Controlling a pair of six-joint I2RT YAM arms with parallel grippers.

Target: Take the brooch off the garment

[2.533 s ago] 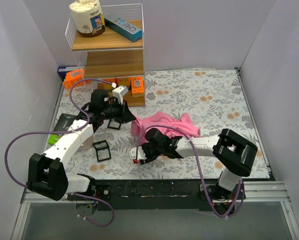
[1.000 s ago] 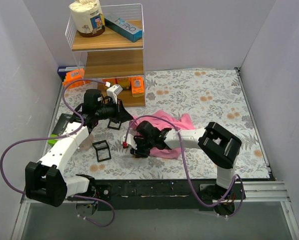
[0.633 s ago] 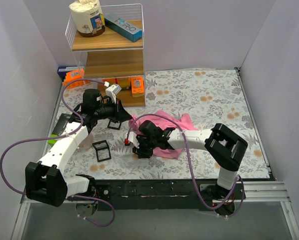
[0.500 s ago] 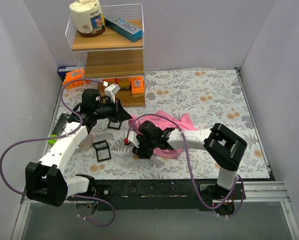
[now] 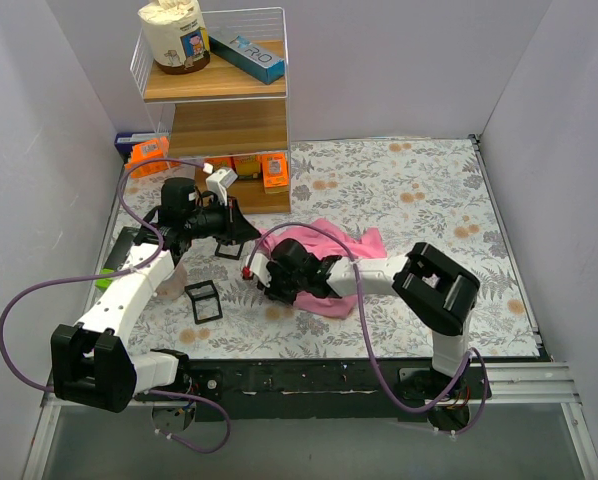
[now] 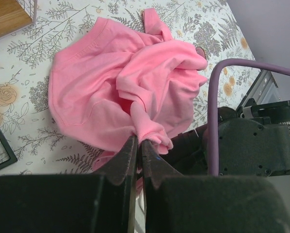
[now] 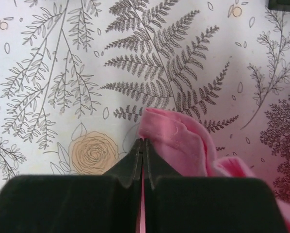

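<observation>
The pink garment [image 5: 357, 252] lies crumpled on the floral cloth at centre front. My left gripper [image 5: 257, 235] is shut on a raised fold at its left edge; in the left wrist view the fingertips [image 6: 130, 145] pinch that pink fold [image 6: 150, 131]. My right gripper [image 5: 275, 296] is low at the garment's near-left hem. In the right wrist view its jaws are shut at the left edge of a pink fold [image 7: 176, 141], with pink showing in the slit between the fingers [image 7: 157, 167]. The brooch shows at the garment's upper right edge in the left wrist view.
A wooden shelf [image 5: 229, 110] stands at the back left with orange items [image 5: 274, 172] at its foot. Two small black square frames [image 5: 203, 301] [image 5: 227, 247] lie near the left arm. A green-and-black box [image 5: 119, 258] sits at the left edge. Purple cables loop over both arms.
My right gripper stood open half a second ago and has now shut at the garment's hem, shifting slightly left. The left gripper stayed shut on its fold and drew a little left.
</observation>
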